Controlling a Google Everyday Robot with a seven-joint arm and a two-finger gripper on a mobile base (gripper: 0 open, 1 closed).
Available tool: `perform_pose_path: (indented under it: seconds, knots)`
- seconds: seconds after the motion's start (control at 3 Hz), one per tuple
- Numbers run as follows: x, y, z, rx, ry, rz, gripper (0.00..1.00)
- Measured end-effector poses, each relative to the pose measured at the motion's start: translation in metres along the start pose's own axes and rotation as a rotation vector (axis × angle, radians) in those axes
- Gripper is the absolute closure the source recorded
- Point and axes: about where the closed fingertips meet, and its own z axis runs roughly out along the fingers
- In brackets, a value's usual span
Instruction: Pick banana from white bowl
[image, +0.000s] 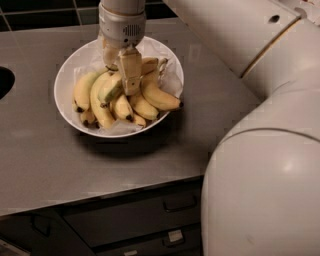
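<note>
Gripper (120, 75) over white bowl (64, 76); jaws apart, straddling banana (111, 89) upper end

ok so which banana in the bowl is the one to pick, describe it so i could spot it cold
On the grey counter sits a wide white bowl heaped with bananas, and the gripper hangs over the middle of the heap. The banana lies at the centre of the pile, just left of the gripper's lower end. It looks pale and greenish, while its neighbours are plain yellow.
</note>
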Motion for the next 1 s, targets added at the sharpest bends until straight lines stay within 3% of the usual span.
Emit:
perform_pose_path:
  seconds: [0.33,1.0]
  knots:
    - [-0.0016,-0.0032,0.0035,-0.009,-0.005,-0.009,0.31]
    - [0.0029,0.0041,-0.0017,-0.009,-0.015,0.011,0.73]
